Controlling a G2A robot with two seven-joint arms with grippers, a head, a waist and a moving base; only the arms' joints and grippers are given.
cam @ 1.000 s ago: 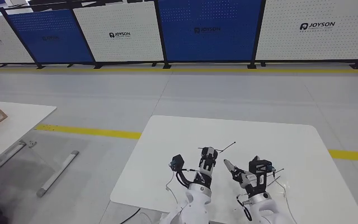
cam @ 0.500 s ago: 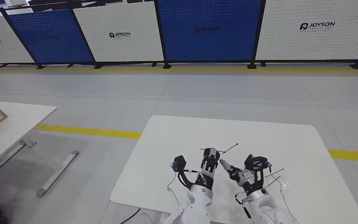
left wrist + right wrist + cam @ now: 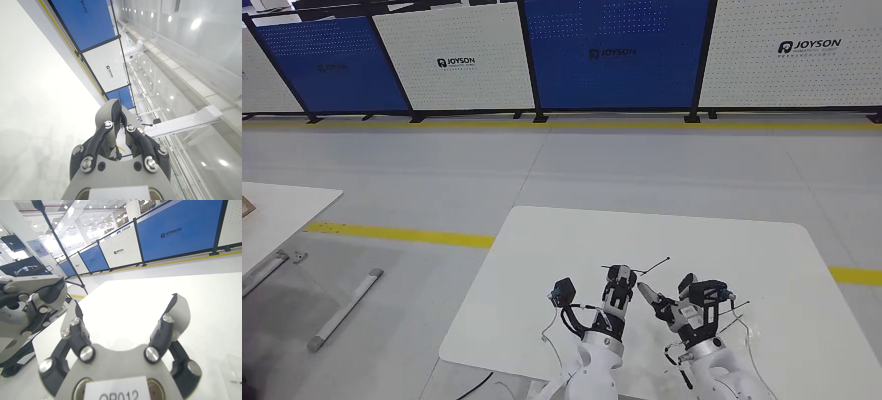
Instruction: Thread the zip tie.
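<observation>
Fingers (image 3: 105, 113) of your left gripper (image 3: 120, 110) are pressed together, pinching the thin black zip tie (image 3: 61, 249) between their ribbed pads. From that pinch the strap sticks out as a long, straight, free length, rising up and away from the left gripper. In the top view the zip tie (image 3: 650, 266) slants off the left gripper (image 3: 618, 272) over the white table (image 3: 662, 230), and you cannot tell from here whether its far end touches the surface.

Your right gripper (image 3: 126, 306) sits just beside the left gripper, on the side the strap points toward, with its fingers (image 3: 178, 306) spread wide and nothing between them. From above, the right gripper (image 3: 667, 292) is close to the left gripper but apart from it, and it does not touch the strap. In the right wrist view the left gripper (image 3: 60, 283) shows side-on, with a short piece of the tie running from its tips to the long strap.

Both grippers are over the table, well in from the edge closest to the robot. Blue and white panels (image 3: 617, 50) stand well beyond the left gripper, past a yellow floor line (image 3: 402, 235).
</observation>
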